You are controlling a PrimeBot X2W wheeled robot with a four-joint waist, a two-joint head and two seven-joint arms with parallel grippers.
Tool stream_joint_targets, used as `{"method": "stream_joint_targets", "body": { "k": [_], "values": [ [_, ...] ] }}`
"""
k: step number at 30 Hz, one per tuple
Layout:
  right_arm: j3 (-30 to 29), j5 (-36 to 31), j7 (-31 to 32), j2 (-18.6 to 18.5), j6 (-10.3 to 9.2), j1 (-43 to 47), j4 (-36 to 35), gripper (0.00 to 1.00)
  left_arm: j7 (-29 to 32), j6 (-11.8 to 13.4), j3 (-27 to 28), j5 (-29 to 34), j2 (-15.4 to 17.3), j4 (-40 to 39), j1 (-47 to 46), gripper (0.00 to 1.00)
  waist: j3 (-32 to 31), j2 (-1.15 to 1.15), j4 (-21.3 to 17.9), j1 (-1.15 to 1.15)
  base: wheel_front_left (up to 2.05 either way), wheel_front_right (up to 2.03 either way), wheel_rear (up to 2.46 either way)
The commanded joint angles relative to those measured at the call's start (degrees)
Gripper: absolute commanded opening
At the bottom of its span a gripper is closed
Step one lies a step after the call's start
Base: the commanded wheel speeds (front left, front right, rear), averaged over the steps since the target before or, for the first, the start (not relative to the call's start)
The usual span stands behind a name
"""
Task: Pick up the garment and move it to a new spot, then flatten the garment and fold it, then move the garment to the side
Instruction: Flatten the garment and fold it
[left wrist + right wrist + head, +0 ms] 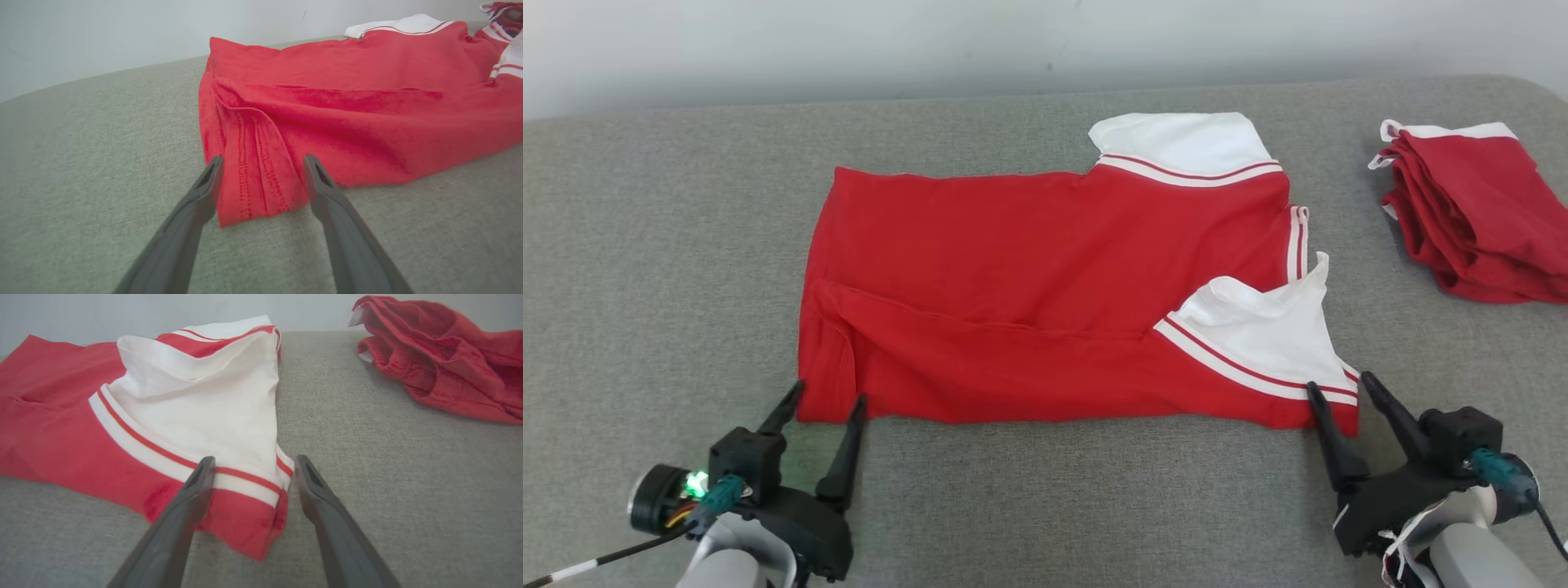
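Garment folded lengthwise, corners straddled

The garment (1029, 245) is laid mid-worktop (645, 286), its near strip doubled over. The left tool (828, 392) and right tool (1339, 382) are held wide open astride its two near corners, gripping nothing, presumably so both ends are handled evenly.

readable text: none | red-and-white garment (1045, 286): plain cloth and stripes, no lettering, brand or number legible | pile of red garments (1478, 220): no label or lettering legible
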Motion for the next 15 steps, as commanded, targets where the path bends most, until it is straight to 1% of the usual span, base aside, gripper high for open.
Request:
{"method": "stream_joint_targets", "body": {
  "k": [1, 4, 9, 10, 11, 12, 13, 14, 15],
  "values": [
    [0.06, -0.9, -0.24, 0.2, -0.14, -0.02, 0.14, 1.0, -0.16, -0.34, 0.46, 0.44, -0.78, 0.61, 0.2, 1.0, 0.11, 0.0, -0.24, 0.0, 0.0, 0.0, 0.0],
    [0.16, -2.95, -0.23, 0.64, -0.14, -0.44, 1.09, 1.0, -0.15, -0.82, 1.12, 1.7, -1.72, 3.15, -0.07, 1.0, 0.25, 0.0, -0.5, 0.0, 0.0, 0.0, 0.0],
    [0.01, -4.46, -0.24, 2.04, -0.14, -1.18, 2.99, 1.0, -0.16, 0.06, 2.85, 3.34, -3.19, 7.44, -1.47, 1.0, 0.35, 0.0, -0.91, 0.0, 0.0, 0.0, 0.0],
    [0.23, -4.41, -0.23, 2.31, -0.14, -1.27, 3.46, 0.98, -0.15, -0.19, 3.05, 3.18, -3.58, 8.67, -1.35, 1.0, 0.32, 0.0, -0.94, 0.0, 0.0, 0.0, 0.0],
    [0.46, -4.19, -0.14, 2.54, -0.14, -1.42, 4.02, 0.62, -0.15, -0.65, 3.08, 3.2, -3.9, 9.72, -1.41, 1.0, 0.26, 0.0, -0.97, 0.0, 0.0, 0.0, 0.0],
    [0.68, -3.99, -0.11, 2.71, -0.14, -1.61, 4.53, 0.29, -0.14, -0.94, 3.25, 3.29, -4.08, 10.83, -1.59, 0.91, 0.19, 0.0, -1.0, 0.0, 0.0, 0.0, 0.0],
    [0.87, -3.93, -0.11, 2.83, -0.14, -1.7, 4.91, 0.1, -0.14, -1.23, 3.58, 3.22, -4.32, 11.65, -1.84, 0.72, 0.08, 0.0, -1.03, 0.0, 0.0, 0.0, 0.0],
    [1.0, -3.9, -0.11, 2.99, -0.14, -1.76, 5.24, 0.0, -0.13, -1.41, 3.96, 3.27, -4.58, 12.31, -2.05, 0.41, -0.05, 0.0, -1.02, 0.0, 0.0, 0.0, 0.0],
    [1.07, -3.87, -0.11, 3.13, -0.14, -1.77, 5.45, 0.0, -0.13, -1.64, 4.26, 3.49, -4.79, 12.71, -2.13, 0.0, -0.28, 0.0, -1.0, 0.0, 0.0, 0.0, 0.0]
  ]
}}
